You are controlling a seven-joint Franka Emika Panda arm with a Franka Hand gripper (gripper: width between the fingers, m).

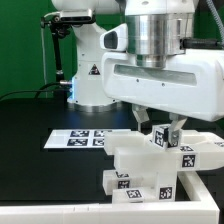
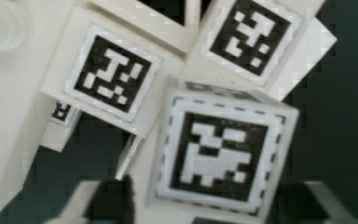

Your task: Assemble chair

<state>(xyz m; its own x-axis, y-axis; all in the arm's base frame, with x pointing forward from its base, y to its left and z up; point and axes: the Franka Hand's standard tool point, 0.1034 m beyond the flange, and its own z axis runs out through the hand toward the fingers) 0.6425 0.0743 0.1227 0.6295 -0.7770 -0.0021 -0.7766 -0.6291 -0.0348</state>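
The main risk is a skewed fit: the post [image 1: 163, 137] is being released, so it could pivot as the jaws open if its lower end meets the part-built chair [image 1: 135, 172] off line. It would then jam at an angle or shove the lighter blocks across the black counter [image 1: 30, 125]. The close wrist view shows the tagged faces [image 2: 220, 150] tilted against one another and blurred, so I cannot tell whether the post is square to its seat. That doubt is the likely cause of any slip. A hard downward push could also tip the stacked pieces, which seem to rest loose rather than locked. The chair parts stand near the front of the counter, just to the right of the marker board [image 1: 85, 138] in the exterior view and directly under the tool. The arm [image 1: 165, 70] reaches over from behind with the wrist pointing straight down. The jaws are set low over the pieces and, as far as can be judged, opening to release the post, one finger on either side of its tagged head.
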